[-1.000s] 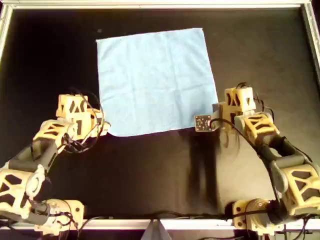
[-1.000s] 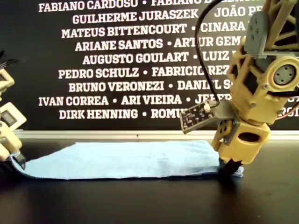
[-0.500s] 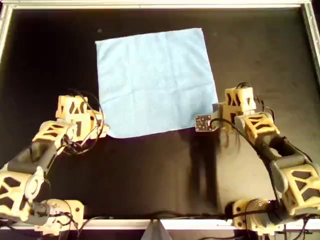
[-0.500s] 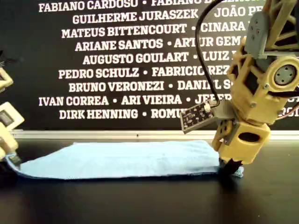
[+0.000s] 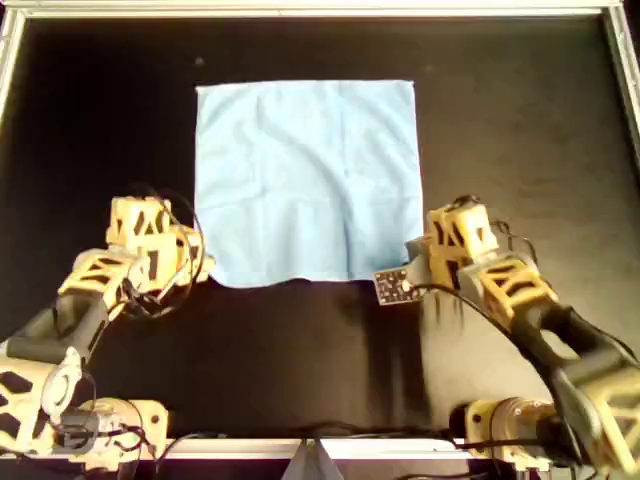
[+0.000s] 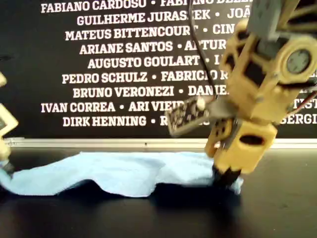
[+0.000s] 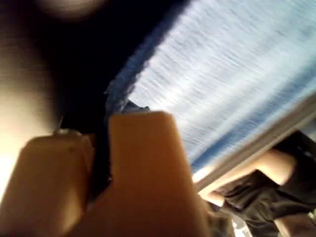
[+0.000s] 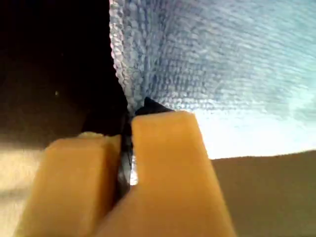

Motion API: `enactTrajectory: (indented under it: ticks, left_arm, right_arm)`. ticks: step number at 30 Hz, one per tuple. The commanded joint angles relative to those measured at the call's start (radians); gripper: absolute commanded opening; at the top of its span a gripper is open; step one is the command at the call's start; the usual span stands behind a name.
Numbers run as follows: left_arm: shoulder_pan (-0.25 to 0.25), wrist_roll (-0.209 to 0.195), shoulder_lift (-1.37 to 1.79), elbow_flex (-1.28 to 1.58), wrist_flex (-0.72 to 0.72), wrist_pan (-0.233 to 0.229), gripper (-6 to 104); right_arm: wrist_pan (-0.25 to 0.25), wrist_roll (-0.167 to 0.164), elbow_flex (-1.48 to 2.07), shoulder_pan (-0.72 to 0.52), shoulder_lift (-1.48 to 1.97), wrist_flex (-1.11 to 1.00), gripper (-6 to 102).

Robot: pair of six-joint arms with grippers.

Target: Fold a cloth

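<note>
The light-blue cloth [image 5: 305,180] lies spread on the black table, and in the exterior view [image 6: 124,171] its near edge is raised and rippled. My first gripper [image 7: 101,143] is shut on a cloth corner [image 7: 118,98]. My second gripper [image 8: 126,143] is shut on a cloth corner [image 8: 133,94]. In the overhead view one arm's gripper [image 5: 205,268] holds the near left corner and the other arm's gripper [image 5: 418,262] holds the near right corner. The wrist views do not show which arm is which.
A metal frame [image 5: 320,10] rims the black table. A small circuit board [image 5: 393,286] sticks out from the arm on the overhead view's right. A dark wall with white names [image 6: 124,74] stands behind the table in the exterior view.
The whole cloth has slid toward the arms' bases and squared up. The arm on the overhead view's right has pulled back and inward. The cloth's near edge now ripples off the table.
</note>
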Motion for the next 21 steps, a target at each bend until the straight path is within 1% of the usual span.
enactTrajectory:
  ticks: [1, 4, 5, 7, 12, 15, 18, 21]
  left_arm:
    - [0.031, 0.046, 0.063, 0.015, -0.006, 0.005, -1]
    - [0.103, 0.109, 0.063, 0.034, -0.005, 0.005, -1]
    - [0.127, 0.121, 0.063, 0.035, -0.005, 0.005, -1]
    - [0.153, 0.129, 0.063, 0.035, -0.005, 0.006, -1]
    - [0.155, 0.129, 0.063, 0.014, -0.006, 0.006, -1]
    - [0.144, 0.129, 0.063, 0.0, -0.021, 0.006, -1]
    - [0.141, 0.114, 0.063, -0.06, -0.023, 0.006, -1]
    - [0.141, 0.112, 0.063, -0.132, -0.021, 0.006, -1]
  right_arm:
    - [-0.012, -0.009, 0.025, 0.009, 0.12, -0.009, -1]
    - [-0.012, -0.009, 0.057, 0.008, 0.146, -0.009, -1]
    - [-0.012, -0.009, 0.058, 0.008, 0.149, -0.009, -1]
    - [-0.012, -0.009, 0.057, 0.008, 0.149, -0.009, -1]
    - [-0.002, -0.009, 0.031, 0.006, 0.133, -0.026, -1]
    - [0.003, -0.009, 0.008, 0.006, 0.13, -0.032, -1]
    - [0.006, -0.009, -0.066, -0.008, 0.121, -0.032, -1]
    - [0.006, -0.011, -0.144, -0.009, 0.121, -0.032, -1]
